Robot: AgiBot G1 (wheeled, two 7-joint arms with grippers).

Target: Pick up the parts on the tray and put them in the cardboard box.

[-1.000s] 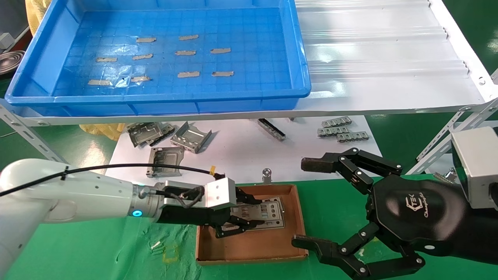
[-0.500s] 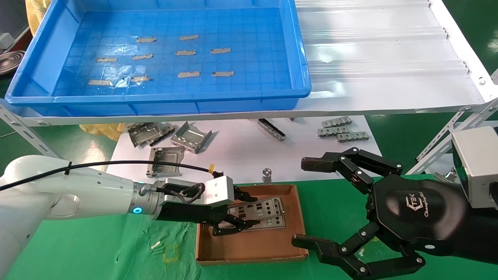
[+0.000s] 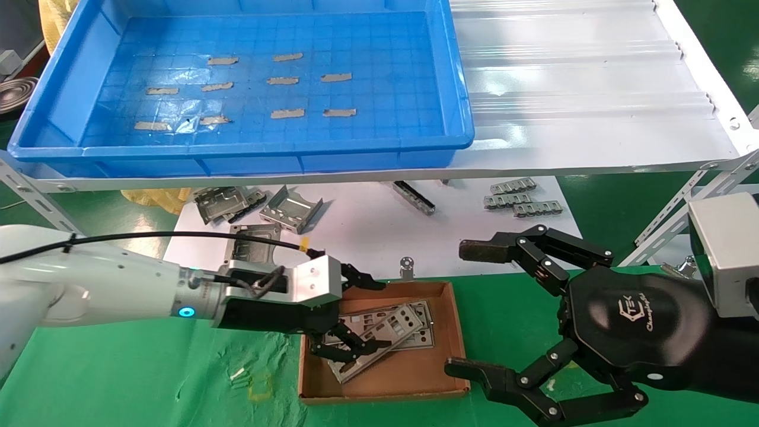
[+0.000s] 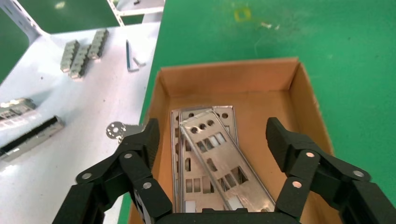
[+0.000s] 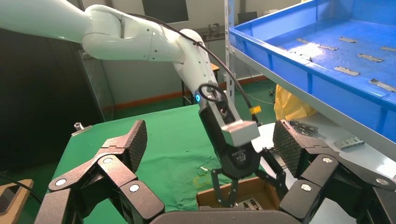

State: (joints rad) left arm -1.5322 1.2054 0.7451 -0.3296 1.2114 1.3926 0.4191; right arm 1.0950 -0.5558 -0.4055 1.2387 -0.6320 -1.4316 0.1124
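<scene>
The blue tray (image 3: pixel 237 160) on the upper shelf holds only grey tape strips; no parts show in it. The cardboard box (image 3: pixel 385 385) sits on the green cloth below. Silver punched plates lie stacked in it (image 3: pixel 422 338), and the top plate (image 3: pixel 379 335) lies skewed across them. My left gripper (image 3: pixel 379 314) is open and empty just above the box's left part. In the left wrist view its fingers (image 4: pixel 149 135) stand wide on either side of the skewed plate (image 4: pixel 219 158) inside the box (image 4: pixel 224 79). My right gripper (image 3: pixel 468 308) is open and empty to the right of the box.
Folded grey brackets (image 3: pixel 290 209) and ridged strips (image 3: pixel 516 198) lie on a white sheet behind the box. A white corrugated sheet (image 3: pixel 593 89) lies right of the tray. Angled metal frame legs (image 3: pixel 670 219) stand at the right.
My left gripper has opened and moved only slightly. The plate it held now lies skewed on the stack in the box. The right arm has not moved.
</scene>
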